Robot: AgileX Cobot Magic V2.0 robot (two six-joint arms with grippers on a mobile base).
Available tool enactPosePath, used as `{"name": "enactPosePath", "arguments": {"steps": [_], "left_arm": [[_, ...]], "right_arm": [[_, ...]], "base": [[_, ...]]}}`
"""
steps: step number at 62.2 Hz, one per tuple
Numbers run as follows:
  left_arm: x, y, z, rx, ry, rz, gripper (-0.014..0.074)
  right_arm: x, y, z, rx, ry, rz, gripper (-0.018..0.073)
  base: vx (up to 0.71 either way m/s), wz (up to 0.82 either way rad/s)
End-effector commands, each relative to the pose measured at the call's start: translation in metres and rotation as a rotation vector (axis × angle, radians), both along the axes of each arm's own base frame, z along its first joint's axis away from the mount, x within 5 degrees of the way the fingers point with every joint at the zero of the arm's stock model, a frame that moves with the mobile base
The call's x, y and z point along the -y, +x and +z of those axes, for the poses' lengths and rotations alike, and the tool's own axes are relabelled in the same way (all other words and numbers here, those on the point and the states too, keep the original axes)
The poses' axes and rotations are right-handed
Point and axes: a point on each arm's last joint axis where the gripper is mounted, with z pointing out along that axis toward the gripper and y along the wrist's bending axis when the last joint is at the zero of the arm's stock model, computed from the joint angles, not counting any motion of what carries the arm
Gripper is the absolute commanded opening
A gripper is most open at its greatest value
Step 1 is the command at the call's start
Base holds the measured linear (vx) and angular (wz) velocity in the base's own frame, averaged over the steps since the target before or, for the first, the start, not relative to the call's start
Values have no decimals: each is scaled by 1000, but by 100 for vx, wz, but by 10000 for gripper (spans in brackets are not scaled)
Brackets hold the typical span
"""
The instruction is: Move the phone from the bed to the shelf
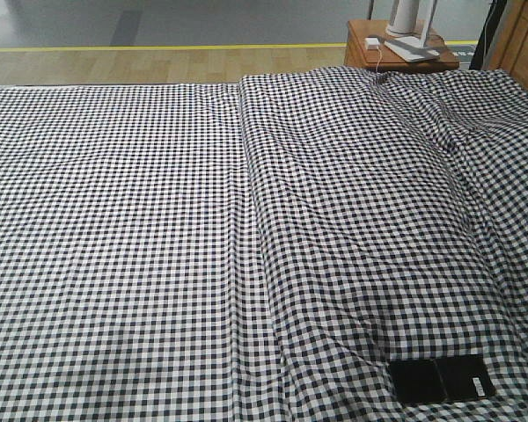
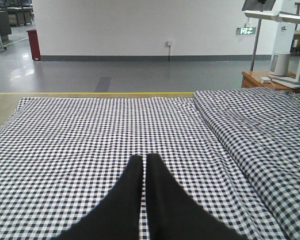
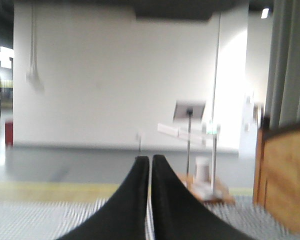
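Checked bed (image 1: 158,220) spreads wide, and the phone (image 1: 442,380) lies flat near its front right corner. Both the left tool (image 2: 144,157) and right tool (image 3: 150,159) are pinched closed, holding nothing, so the pick-up and the trip to the shelf are both left.

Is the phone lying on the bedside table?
No, the phone lies on the checked bed, well away from the table.

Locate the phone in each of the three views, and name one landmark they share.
Exterior front-facing: the phone lies flat on the bed, near the bottom right corner.
Left wrist-mounted: not in it.
Right wrist-mounted: not in it.
Shared landmark: the bedside table beyond the bed, top right in the front view, at the right edge for the left wrist, blurred at lower right for the right wrist.
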Motion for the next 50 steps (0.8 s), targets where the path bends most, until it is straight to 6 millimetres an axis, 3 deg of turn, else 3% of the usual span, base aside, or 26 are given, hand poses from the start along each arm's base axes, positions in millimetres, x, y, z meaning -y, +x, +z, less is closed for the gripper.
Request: {"name": "enactPosePath", "arguments": {"steps": [1,14,24,36,50], "left_arm": [[0,-1,15,108,-11,-2,1],[0,-1,15,108,-11,-2,1],[0,-1,15,108,-11,-2,1],[0,-1,15,108,-11,-2,1],[0,-1,15,108,-11,-2,1]], "right_arm": [[0,21,2,-77,-17,-8,34],[0,53,-27,-376,-24,-2,180],[0,64,-41,-514,-26,1,442],[0,66,-39,-491,-26,0,728],[-1,65,-39,-508,10,3,714]], "base": [[0,0],[0,0],[0,0],[0,0],[0,0]]}}
